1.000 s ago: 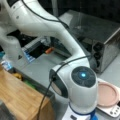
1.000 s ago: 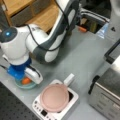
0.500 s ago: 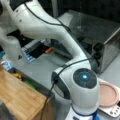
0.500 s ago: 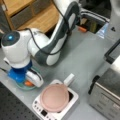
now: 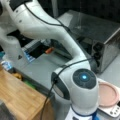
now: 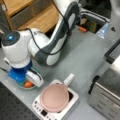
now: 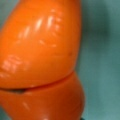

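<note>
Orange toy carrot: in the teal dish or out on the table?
In. The carrot lies within the teal dish under the gripper; the wrist view shows teal surface around it.

- One robot arm [image 6: 57, 37], white, seen in both front views.
- One gripper [image 6: 21, 80], low over the dish.
- One orange object [image 7: 42, 55], glossy, filling the wrist view.
- One teal dish [image 6: 37, 72] under it.
- One pink pan [image 6: 54, 97].
- One white hot plate bearing that pan.
- One metal oven [image 5: 100, 37].
- One wooden cabinet [image 6: 25, 12].
</note>
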Robot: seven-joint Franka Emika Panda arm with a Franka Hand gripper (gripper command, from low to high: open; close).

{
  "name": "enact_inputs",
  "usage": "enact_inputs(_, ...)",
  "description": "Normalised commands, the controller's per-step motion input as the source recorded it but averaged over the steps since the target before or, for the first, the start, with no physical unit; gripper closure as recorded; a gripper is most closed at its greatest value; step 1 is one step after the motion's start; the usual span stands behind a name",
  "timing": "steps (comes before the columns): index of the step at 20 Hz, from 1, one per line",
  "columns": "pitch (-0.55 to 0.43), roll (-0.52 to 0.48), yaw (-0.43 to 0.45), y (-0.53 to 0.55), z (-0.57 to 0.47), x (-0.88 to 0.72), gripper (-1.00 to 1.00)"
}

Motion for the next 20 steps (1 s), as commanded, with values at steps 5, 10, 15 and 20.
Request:
enact_inputs(5, 0.037, 0.147, 0.030, -0.06, -0.26, 0.07, 1.00)
enact_inputs(10, 0.072, 0.138, 0.037, -0.05, -0.28, 0.10, 1.00)
enact_inputs(15, 0.056, 0.101, 0.006, 0.01, -0.26, 0.17, 1.00)
enact_inputs(20, 0.046, 0.102, 0.007, -0.01, -0.15, 0.23, 1.00)
